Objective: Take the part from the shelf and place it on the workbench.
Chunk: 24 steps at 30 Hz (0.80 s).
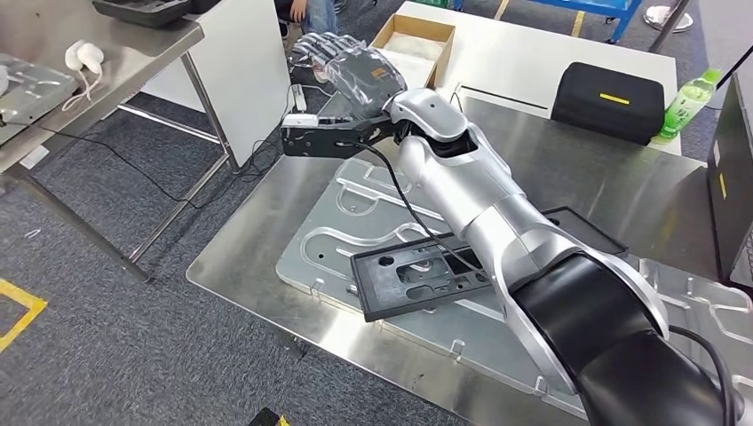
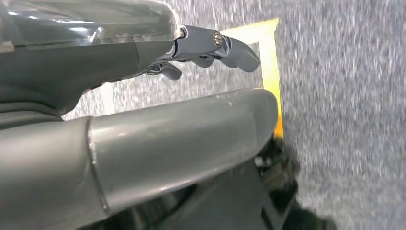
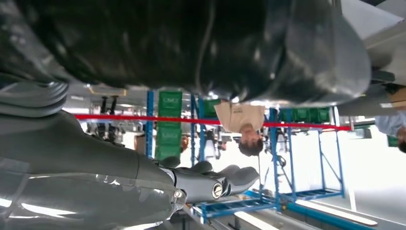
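Observation:
The black flat part [image 1: 422,275], a rectangular frame with cut-outs, lies on a silver machined plate [image 1: 324,244] on the steel workbench [image 1: 240,257]. My right arm reaches across the bench. Its hand [image 1: 344,64] hovers past the bench's far left corner, well beyond the part, with its fingers [image 3: 215,182] stretched out and nothing in them. My left hand [image 2: 143,105] hangs over grey carpet with yellow floor tape; its fingers [image 2: 225,45] are apart and hold nothing.
On the bench's far side stand a black case [image 1: 608,99] and a green bottle [image 1: 688,102], with an open cardboard box [image 1: 416,40] behind. A second steel table [image 1: 133,53] is at the left. A person in a beige shirt [image 3: 239,117] stands by blue racks.

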### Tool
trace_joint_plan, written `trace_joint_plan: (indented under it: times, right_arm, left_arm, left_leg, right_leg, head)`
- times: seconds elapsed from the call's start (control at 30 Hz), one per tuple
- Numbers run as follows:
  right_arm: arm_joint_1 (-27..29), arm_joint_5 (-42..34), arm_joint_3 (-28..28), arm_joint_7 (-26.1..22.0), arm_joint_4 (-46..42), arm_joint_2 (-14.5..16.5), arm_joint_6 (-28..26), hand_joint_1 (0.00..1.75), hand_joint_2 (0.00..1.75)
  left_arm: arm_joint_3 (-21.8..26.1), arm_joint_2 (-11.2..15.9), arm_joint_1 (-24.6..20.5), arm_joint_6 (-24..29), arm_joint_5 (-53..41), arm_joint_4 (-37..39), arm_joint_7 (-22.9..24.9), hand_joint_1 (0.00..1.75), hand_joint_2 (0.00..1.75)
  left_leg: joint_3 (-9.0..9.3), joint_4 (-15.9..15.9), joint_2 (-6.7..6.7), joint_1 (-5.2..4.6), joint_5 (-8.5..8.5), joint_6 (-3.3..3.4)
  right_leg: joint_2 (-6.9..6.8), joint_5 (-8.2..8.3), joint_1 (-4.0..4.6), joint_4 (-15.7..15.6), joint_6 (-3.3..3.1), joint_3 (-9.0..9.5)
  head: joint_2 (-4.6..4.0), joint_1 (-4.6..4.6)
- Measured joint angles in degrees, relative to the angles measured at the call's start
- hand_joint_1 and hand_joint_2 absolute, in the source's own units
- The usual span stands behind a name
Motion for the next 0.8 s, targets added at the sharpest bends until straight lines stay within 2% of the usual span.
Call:
trace_joint_plan:
  times: [0.03,0.07,0.13,0.17,0.2,0.23,0.27,0.3,0.37,0.4,0.43,0.5,0.53,0.57,0.63,0.67,0.7,0.73,0.77,0.8]
  right_arm:
    - [-0.1,0.0,0.1,0.0,0.0,0.1,0.0,0.0,0.44]
    - [-0.3,0.0,0.2,0.0,0.0,0.2,-0.1,0.0,0.87]
    - [-0.7,0.1,0.4,0.1,0.0,0.2,-0.2,0.0,1.75]
    - [-0.9,0.3,0.5,0.3,0.1,0.2,-0.3,0.0,1.75]
    - [-1.1,0.5,0.6,0.5,0.1,0.1,-0.5,0.0,1.75]
    - [-1.5,0.7,0.7,0.7,0.2,0.0,-0.7,0.0,1.75]
    - [-2.1,0.9,0.8,1.0,0.2,0.0,-0.9,0.0,1.75]
    - [-2.8,1.0,0.9,1.2,0.2,0.0,-1.0,0.0,1.75]
    - [-4.7,1.1,0.9,1.4,0.1,0.0,-1.1,0.0,1.75]
    - [-5.7,1.1,0.9,1.6,0.1,0.0,-1.1,0.0,1.75]
    - [-6.4,1.1,0.9,1.6,0.1,0.0,-1.1,0.0,1.75]
    - [-7.2,1.0,0.9,1.7,0.0,0.2,-1.0,0.0,1.75]
    - [-7.4,0.9,0.9,1.7,0.0,0.3,-1.0,0.0,1.75]
    - [-7.5,0.7,1.0,1.7,-0.1,0.3,-1.0,0.0,1.75]
    - [-7.5,0.3,1.0,1.7,-0.3,0.3,-1.0,0.0,1.75]
    - [-7.2,0.2,1.0,1.7,-0.3,0.3,-1.0,0.0,1.75]
    - [-6.9,0.2,1.1,1.7,-0.3,0.3,-1.0,0.0,1.75]
    - [-6.4,0.2,1.3,1.7,-0.3,0.3,-1.0,0.0,1.75]
    - [-6.1,0.2,1.5,1.7,-0.3,0.3,-1.0,0.0,1.75]
    - [-5.9,0.2,1.6,1.7,-0.4,0.3,-1.1,0.0,1.75]
  left_arm:
    - [0.0,0.0,0.1,0.0,0.0,0.0,0.0,0.0,0.0]
    - [0.0,0.0,0.2,0.0,0.0,0.0,0.0,0.0,0.0]
    - [0.0,0.0,0.1,0.0,-0.1,0.0,0.0,0.0,0.0]
    - [0.0,0.0,-0.1,0.0,-0.1,0.0,0.0,0.0,0.0]
    - [0.0,0.0,-0.2,0.0,-0.2,0.0,0.0,0.0,0.0]
    - [0.0,0.0,-0.2,0.0,-0.3,0.0,0.0,0.0,0.0]
    - [0.0,-0.1,-0.2,0.0,-0.5,0.0,0.0,0.0,0.0]
    - [0.0,0.0,-0.2,0.0,-0.6,0.0,0.0,0.0,0.0]
    - [0.0,0.0,-0.3,0.0,-0.8,0.0,0.0,0.0,0.0]
    - [0.0,-0.1,-0.4,0.0,-0.9,0.0,0.0,0.0,0.0]
    - [0.0,-0.1,-0.4,0.0,-0.9,0.0,0.0,0.0,0.0]
    - [0.0,-0.1,-0.5,0.0,-0.9,0.0,0.0,0.0,0.0]
    - [0.0,-0.1,-0.4,0.0,-1.0,0.0,0.0,0.0,0.0]
    - [0.0,-0.2,-0.4,0.0,-1.0,0.0,0.0,0.0,0.0]
    - [0.0,-0.2,-0.5,0.0,-1.0,0.0,0.0,0.0,0.0]
    - [0.0,-0.3,-0.6,0.0,-1.0,0.0,0.0,0.0,0.0]
    - [0.0,-0.3,-0.6,0.0,-1.0,0.0,0.0,0.0,0.0]
    - [0.0,-0.3,-0.5,0.0,-0.9,0.0,0.0,0.0,0.0]
    - [0.0,-0.3,-0.4,0.0,-0.9,0.0,0.0,0.0,0.0]
    - [0.0,-0.3,-0.3,0.1,-0.9,0.0,0.0,0.0,0.0]
  left_leg:
    - [-0.21,0.4,0.9,-0.11,-0.3,-0.36]
    - [-0.8,1.7,2.41,-0.23,-1.13,-0.67]
    - [-3.46,7.5,5.87,-0.29,-4.16,-1.25]
    - [-5.26,11.1,6.62,-0.17,-5.67,-1.47]
    - [-6.63,13.8,6.99,-0.07,-6.47,-1.61]
    - [-7.1,14.6,7.18,0.0,-6.26,-1.68]
    - [-6.45,13.3,7.39,0.04,-5.07,-1.66]
    - [-4.75,10.0,7.98,0.02,-3.17,-1.53]
    - [-1.16,2.9,10.64,-0.54,-0.54,-0.93]
    - [-0.18,0.9,11.56,-0.86,-0.05,-0.5]
    - [0.09,0.1,11.88,-1.14,-0.15,-0.1]
    - [0.17,-0.1,10.42,-1.12,-0.01,0.64]
    - [0.33,-0.4,9.74,-1.02,0.12,0.97]
    - [0.48,-0.6,9.07,-0.92,0.28,1.32]
    - [0.62,-0.8,7.74,-0.84,0.45,1.86]
    - [0.61,-0.8,7.0,-0.87,0.45,2.01]
    - [0.63,-0.8,6.2,-0.91,0.43,2.1]
    - [0.66,-0.7,5.29,-0.97,0.41,2.13]
    - [0.69,-0.6,4.37,-1.02,0.39,2.15]
    - [0.73,-0.5,3.44,-1.09,0.35,2.13]
  right_leg:
    - [-0.74,0.14,-0.16,-0.4,-0.28,0.26]
    - [-1.49,0.28,-0.35,-0.7,-0.53,0.51]
    - [-2.99,0.27,-0.38,-1.0,-0.84,0.82]
    - [-3.81,0.17,-0.33,-0.9,-0.89,0.85]
    - [-4.65,0.04,-0.29,-0.8,-0.9,0.87]
    - [-5.46,-0.13,-0.27,-0.7,-0.86,0.89]
    - [-6.2,-0.33,-0.26,-0.6,-0.79,0.94]
    - [-6.88,-0.56,-0.25,-0.4,-0.67,1.04]
    - [-8.05,-1.03,0.02,-0.2,-0.26,1.27]
    - [-8.55,-1.19,0.2,-0.2,0.0,1.39]
    - [-9.08,-1.34,0.4,-0.2,0.27,1.53]
    - [-10.08,-1.66,0.51,-0.4,0.81,1.92]
    - [-9.71,-2.16,0.41,0.0,1.08,1.99]
    - [-8.67,-3.17,0.24,1.2,1.27,1.58]
    - [-5.67,-6.48,-0.02,7.2,1.44,-1.09]
    - [-4.78,-8.09,-0.04,11.1,1.46,-3.07]
    - [-4.36,-8.94,-0.02,14.1,1.44,-4.79]
    - [-4.18,-8.68,-0.02,15.4,1.37,-5.8]
    - [-4.02,-7.29,0.0,14.6,1.18,-5.8]
    - [-3.58,-5.04,0.04,11.8,0.86,-4.83]
  head:
    - [0.0,-0.06]
    - [0.0,-0.13]
    - [0.0,-0.25]
    - [0.0,-0.25]
    - [0.0,-0.25]
    - [0.0,-0.25]
    - [0.0,-0.25]
    - [0.0,-0.25]
    - [0.0,-0.24]
    - [0.0,-0.23]
    - [0.0,-0.22]
    - [0.0,-0.22]
    - [0.0,-0.22]
    - [0.0,-0.21]
    - [0.0,-0.21]
    - [0.0,-0.21]
    - [0.0,-0.21]
    - [0.0,-0.21]
    - [0.0,-0.21]
    - [0.0,-0.21]
